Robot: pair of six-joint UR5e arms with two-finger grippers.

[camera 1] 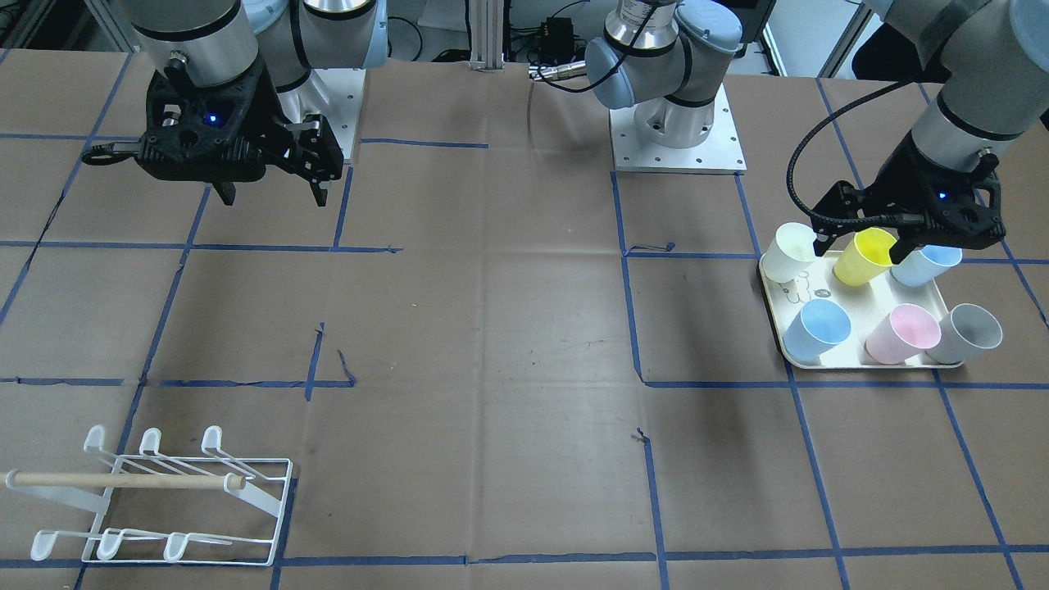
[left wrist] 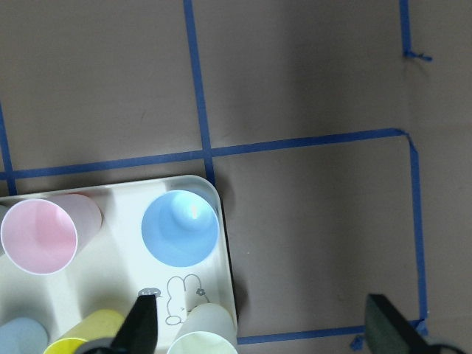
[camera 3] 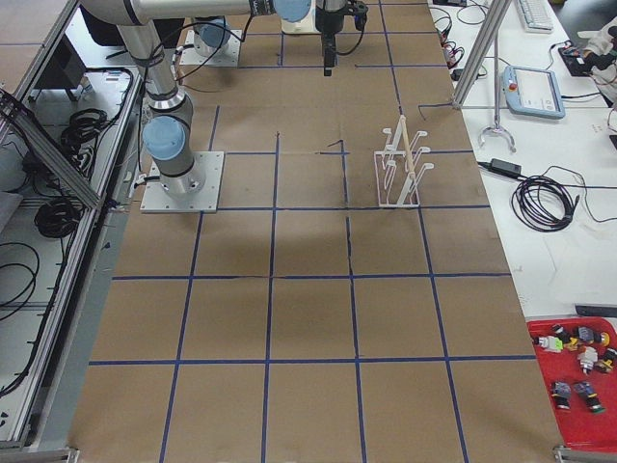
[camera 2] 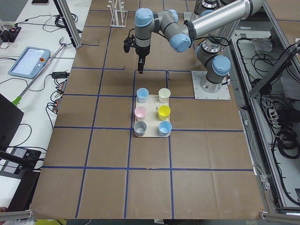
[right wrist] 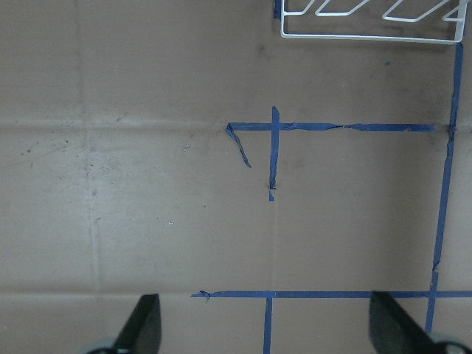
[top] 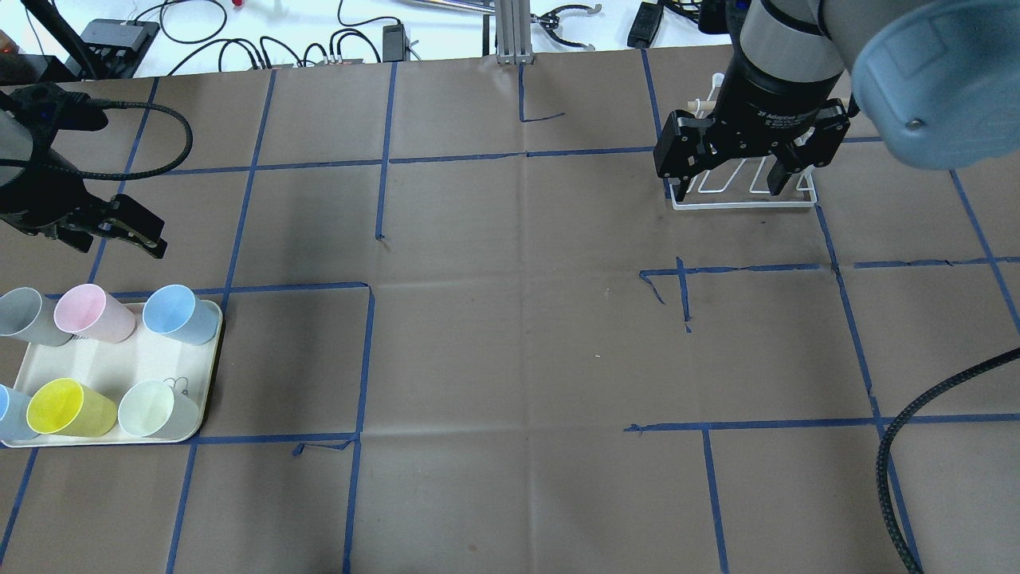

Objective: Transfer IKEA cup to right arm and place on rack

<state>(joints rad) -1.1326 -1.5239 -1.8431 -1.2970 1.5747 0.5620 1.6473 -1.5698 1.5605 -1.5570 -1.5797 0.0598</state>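
Cream tray point(camera 1: 852, 311) on the brown papered surface point(camera 1: 508, 328) is loaded with six upright cups point(camera 1: 865, 256), none of them gripped. The left end effector point(camera 1: 862, 243) is spread wide open with nothing held. In the front view it overlaps the pale and yellow cups, so contact cannot be judged there. In the overhead view it point(top: 111, 239) is seen clear of the cups, just past the tray's far edge. In the left wrist view both fingertips point(left wrist: 140, 324) are seen far apart at the bottom edge. The blue cup point(left wrist: 179, 228) is seen from above at the tray corner, and a small drawing point(left wrist: 181, 306) is printed on the tray, shown in the front view too.

The right end effector point(camera 1: 272, 195) is also spread wide and empty, hung above bare surface. The rack point(camera 1: 164, 500) is seen whole in the front view, with its wooden dowel point(camera 1: 123, 481), well apart from the cups. In the overhead view it point(top: 741, 195) is partly covered by the right end effector point(top: 727, 177). In the right wrist view only its base wire point(right wrist: 369, 35) is caught.
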